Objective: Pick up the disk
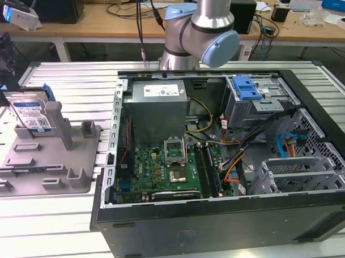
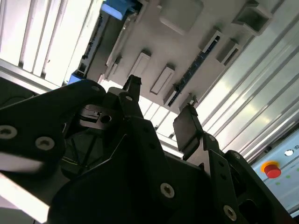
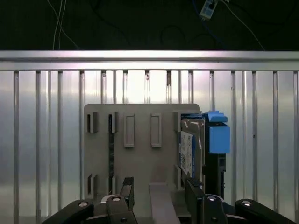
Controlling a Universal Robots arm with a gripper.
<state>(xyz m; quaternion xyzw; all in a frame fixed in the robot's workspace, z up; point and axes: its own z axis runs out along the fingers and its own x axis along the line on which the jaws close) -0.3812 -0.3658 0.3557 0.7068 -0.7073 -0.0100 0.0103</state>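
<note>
The table (image 1: 74,81) is made of ribbed aluminium profiles, bright and silver. Behind it stand wooden benches (image 1: 118,26) with cables and boxes on them. The arm (image 1: 200,26) rises at the far side of the table, behind the case.

A black computer case (image 1: 221,223) lies open on the table and takes the middle and the exterior view's right. Inside it are a green board (image 1: 168,169), a grey power supply (image 1: 157,109) behind the board, a drive cage (image 1: 248,92) with a blue handle toward the exterior view's right, and many coloured cables (image 1: 236,161) between them.

On the exterior view's left, just beside the case, a grey fixture (image 1: 49,161) (image 3: 140,163) (image 2: 187,37) with upright posts sits on the table. The disk (image 1: 33,114) (image 3: 189,149) stands on its edge in the fixture, leaning between posts at the far end from the case. Its white and blue label faces the exterior camera, and a blue rail (image 3: 218,135) is on its side.

The gripper (image 3: 160,191) (image 2: 160,105) is over the fixture, in both wrist views. Its two black fingers (image 3: 194,186) (image 2: 187,126) are spread wide apart and they hold nothing. In the first wrist view one finger comes near the end of the disk, but I cannot tell if it touches it. The disk is not picked up yet.
</note>
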